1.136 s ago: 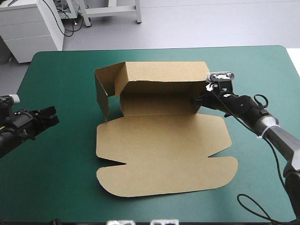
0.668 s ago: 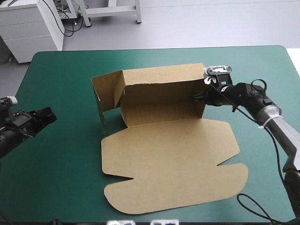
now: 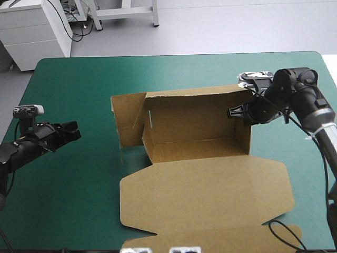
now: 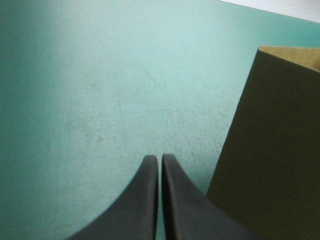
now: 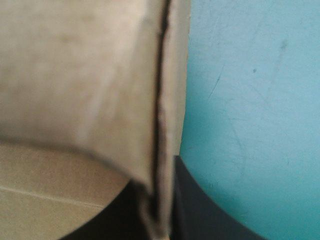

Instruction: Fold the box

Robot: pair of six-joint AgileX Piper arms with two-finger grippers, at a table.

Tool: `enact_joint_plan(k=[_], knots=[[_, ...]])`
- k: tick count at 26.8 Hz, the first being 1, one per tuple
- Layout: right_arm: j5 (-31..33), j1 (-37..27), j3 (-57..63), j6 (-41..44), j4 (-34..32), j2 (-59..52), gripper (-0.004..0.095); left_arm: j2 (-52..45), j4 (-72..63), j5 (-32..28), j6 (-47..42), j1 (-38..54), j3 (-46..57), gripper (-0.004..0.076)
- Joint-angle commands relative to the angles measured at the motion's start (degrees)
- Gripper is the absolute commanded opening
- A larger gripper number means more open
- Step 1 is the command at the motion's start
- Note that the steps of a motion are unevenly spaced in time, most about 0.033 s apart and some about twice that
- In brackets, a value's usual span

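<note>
Right hand (image 3: 235, 112) pinches the right end wall of the box (image 3: 195, 126), at the middle of the bench (image 3: 73, 84) with its long axis running 9 to 3 o'clock; left hand (image 3: 72, 132), pressed together, sits well apart at its 9 o'clock.

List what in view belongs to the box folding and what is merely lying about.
Belongs to the job:
- the box, far walls raised, near sheet flat
- the right gripper, shut on the box's right wall
- the left gripper, shut, holding nothing, apart from the box's left wall

Merely there:
- the teal-green cover, which only bears the box
</note>
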Motion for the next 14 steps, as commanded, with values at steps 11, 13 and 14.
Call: enact_joint_plan(k=[11,13,14], knots=[[0.1,0.2,13.1,3.0,2.1,-10.1,-0.0017,-0.8,-3.3,-1.0,-0.5,-0.3,-1.5,0.0008],[-2.5,0.2,13.1,2.7,2.0,-9.4,-0.0017,-0.8,-3.4,-1.0,-0.5,-0.3,-1.5,0.0008],[-4.3,0.2,12.9,2.1,2.0,-9.0,-0.0017,-0.8,-3.4,-1.0,-0.5,-0.3,-1.5,0.0008]])
